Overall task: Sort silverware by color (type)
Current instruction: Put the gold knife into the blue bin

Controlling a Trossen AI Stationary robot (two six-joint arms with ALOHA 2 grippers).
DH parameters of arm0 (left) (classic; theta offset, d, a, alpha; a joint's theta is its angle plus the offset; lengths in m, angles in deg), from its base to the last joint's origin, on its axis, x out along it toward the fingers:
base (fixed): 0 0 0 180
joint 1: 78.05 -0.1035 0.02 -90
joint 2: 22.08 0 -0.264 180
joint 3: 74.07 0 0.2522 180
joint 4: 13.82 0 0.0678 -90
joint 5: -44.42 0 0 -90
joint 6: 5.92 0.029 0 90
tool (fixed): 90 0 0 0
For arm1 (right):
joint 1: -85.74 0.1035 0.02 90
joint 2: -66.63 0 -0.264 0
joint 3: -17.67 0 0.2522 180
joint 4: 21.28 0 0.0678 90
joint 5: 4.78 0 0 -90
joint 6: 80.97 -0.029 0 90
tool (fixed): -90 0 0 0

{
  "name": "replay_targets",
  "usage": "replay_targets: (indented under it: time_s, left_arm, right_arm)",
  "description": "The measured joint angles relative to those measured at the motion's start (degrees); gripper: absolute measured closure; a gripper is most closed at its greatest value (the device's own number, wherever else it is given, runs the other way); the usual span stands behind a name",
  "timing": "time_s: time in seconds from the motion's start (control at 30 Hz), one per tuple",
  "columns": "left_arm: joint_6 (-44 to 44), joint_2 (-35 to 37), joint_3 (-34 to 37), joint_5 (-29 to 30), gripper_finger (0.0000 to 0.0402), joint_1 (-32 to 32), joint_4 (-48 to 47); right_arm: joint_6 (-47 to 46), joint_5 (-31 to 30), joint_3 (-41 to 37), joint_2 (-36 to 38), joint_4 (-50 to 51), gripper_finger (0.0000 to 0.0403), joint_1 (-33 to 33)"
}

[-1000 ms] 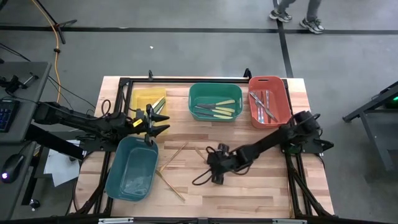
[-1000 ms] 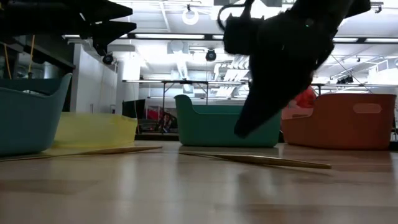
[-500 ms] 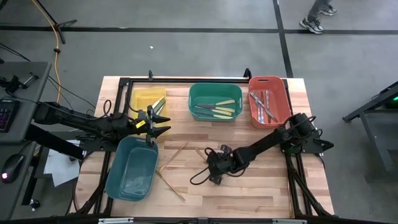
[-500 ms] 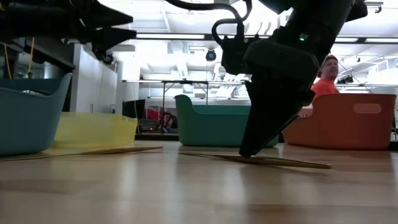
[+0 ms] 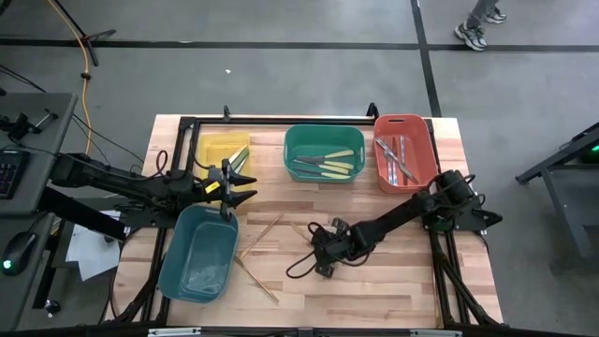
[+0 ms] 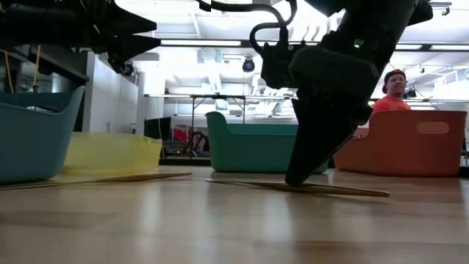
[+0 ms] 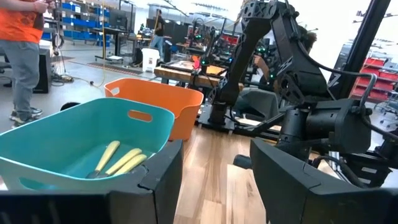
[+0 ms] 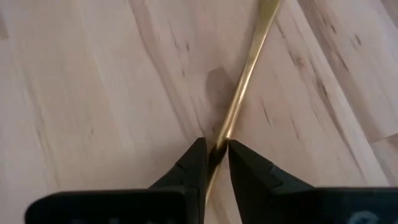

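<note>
Yellow bin (image 5: 217, 150), green bin (image 5: 324, 137), red bin (image 5: 418, 176), teal bin (image 5: 190, 271) on wooden table (image 5: 393, 281); person (image 6: 386, 95) behind.

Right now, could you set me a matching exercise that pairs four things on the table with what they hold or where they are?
Things:
1. green bin
2. red bin
3. right gripper
4. left gripper

States:
A. open, between the yellow bin and the teal bin
B. closing on a gold utensil
C. holds yellow-handled utensils
D. holds silver utensils

Pairs: 1-C, 2-D, 3-B, 4-A
</note>
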Motion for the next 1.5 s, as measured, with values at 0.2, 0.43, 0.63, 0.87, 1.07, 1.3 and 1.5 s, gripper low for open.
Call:
replay_targets:
  time_s: [0.2,0.43,0.63,0.87,1.07,1.3,1.5]
  left_arm:
    - [0.0,0.0,0.0,0.0,0.0225,0.0,-0.2]
    - [0.0,0.0,0.0,0.0,0.0225,0.0,-0.2]
    - [0.0,0.0,0.0,0.0,0.0225,0.0,-0.2]
    - [0.0,0.0,0.0,0.0,0.0225,0.0,-0.2]
    - [0.0,0.0,0.0,0.0,0.0225,0.0,-0.2]
    - [0.0,0.0,0.0,0.0,0.0225,0.0,-0.2]
    - [0.0,0.0,0.0,0.0,0.0225,0.0,-0.2]
  right_arm:
    - [0.0,0.0,0.0,0.0,0.0,0.0360,0.2]
    - [0.0,0.1,0.0,0.0,0.0,0.0362,0.2]
    - [0.0,0.1,0.0,0.0,0.0,0.0362,0.2]
    - [0.0,0.1,0.0,0.0,0.0,0.0362,0.2]
    - [0.0,0.1,0.0,0.0,0.0,0.0362,0.2]
    - [-0.2,0.1,0.0,0.0,-0.1,0.0362,0.2]
    - [-0.5,0.1,0.0,0.0,-1.5,0.0362,0.2]
